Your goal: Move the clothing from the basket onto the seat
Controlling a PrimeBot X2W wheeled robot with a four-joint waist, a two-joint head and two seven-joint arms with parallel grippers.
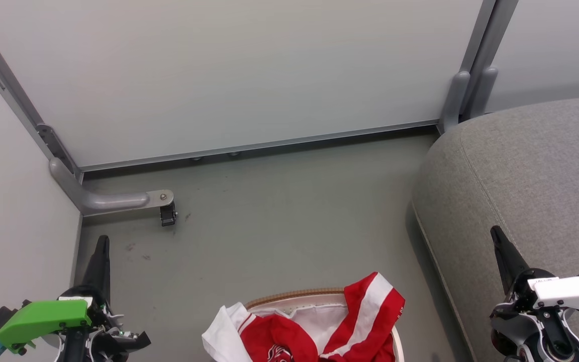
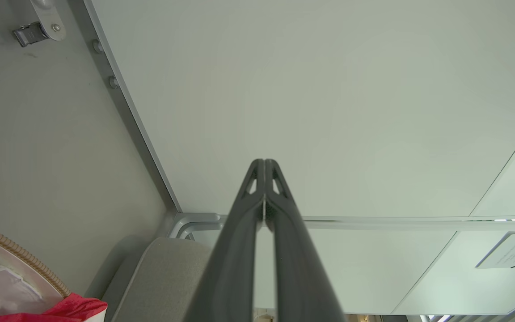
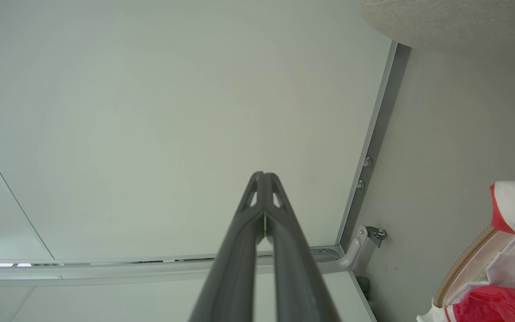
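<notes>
Left pincer (image 1: 102,242) and right pincer (image 1: 496,234) each press their two long dark fingers together on nothing, raised over a dull grey-green floor (image 1: 279,211). Pale partition panels (image 1: 229,75) in grey metal frames close off the corner, with one small black castor (image 1: 168,215) at the left. One oval white perforated basket with a brown woven rim (image 1: 294,293) sits between the arms. Red-and-white striped sports clothing (image 1: 365,311) is heaped in it and spills over its rim; how many garments, I cannot tell. One large grey woven-fabric seat cushion (image 1: 520,171) lies just right.
</notes>
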